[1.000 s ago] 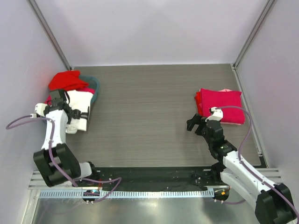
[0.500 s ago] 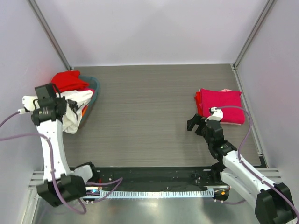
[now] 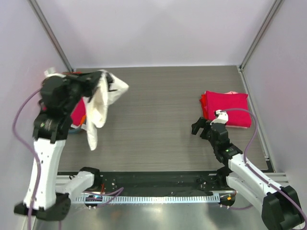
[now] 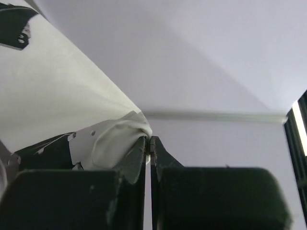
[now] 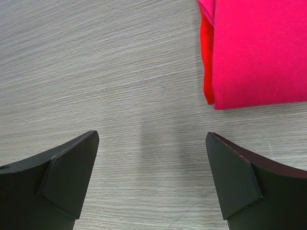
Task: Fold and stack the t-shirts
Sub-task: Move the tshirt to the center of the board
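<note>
Clamped on the white t-shirt (image 3: 97, 108) hanging above the worktop's (image 3: 158, 105) left side, the left end effector (image 4: 149, 140) should lay it flat centrally, where the right end effector (image 5: 151, 136), jaws apart, can help spread it.

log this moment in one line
left hand: shut on white shirt, held up | right hand: open, empty, near folded pink shirt

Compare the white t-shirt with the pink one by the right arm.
The white t-shirt hangs in the air, pinched by the left gripper; the pink t-shirt lies on the table. The white t-shirt dangles unfolded and bunched; the pink t-shirt is folded into a flat rectangle atop a red t-shirt. Neither touches the open right gripper.
</note>
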